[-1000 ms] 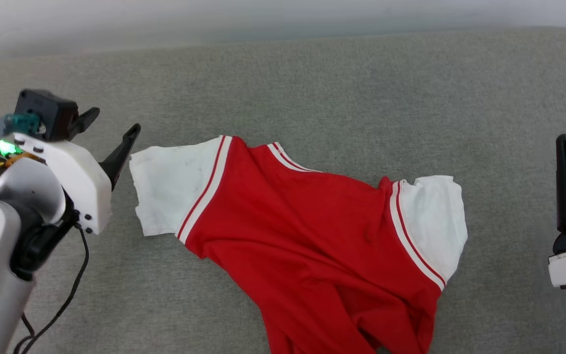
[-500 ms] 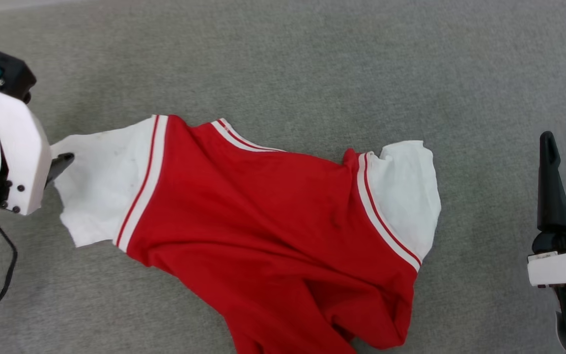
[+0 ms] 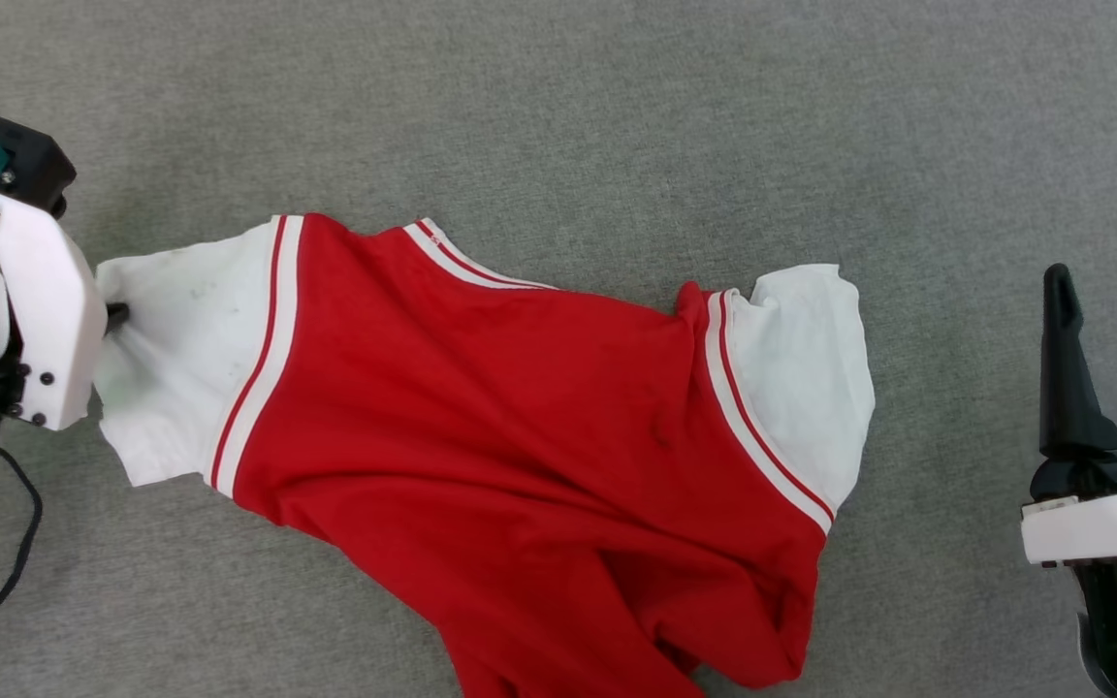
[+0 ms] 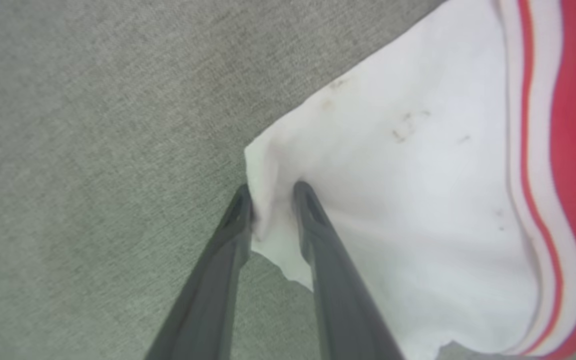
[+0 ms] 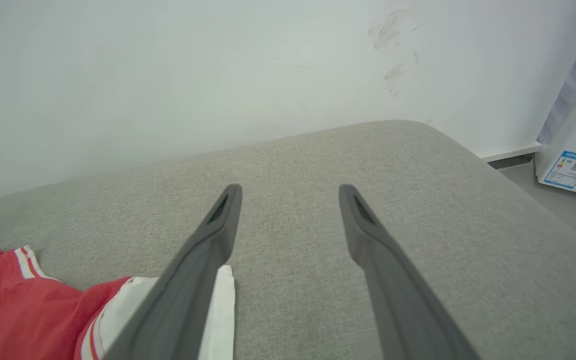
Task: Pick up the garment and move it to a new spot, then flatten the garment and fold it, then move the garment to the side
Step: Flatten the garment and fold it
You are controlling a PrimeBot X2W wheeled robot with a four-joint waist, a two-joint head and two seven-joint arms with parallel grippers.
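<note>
While the garment (image 3: 520,456) lies rumpled, left end effector (image 4: 273,192) pinching its sleeve (image 4: 418,175), right end effector (image 3: 1106,286) apart.

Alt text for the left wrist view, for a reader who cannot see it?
The left gripper has its jaws shut on a corner of the garment, pinching the white sleeve over a grey fabric surface. Red-and-white striped trim and red cloth run down the right edge.

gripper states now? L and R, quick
Left gripper: closed, pinching the garment at the edge of a white sleeve.
Right gripper: open, holding nothing, above the grey surface.
</note>
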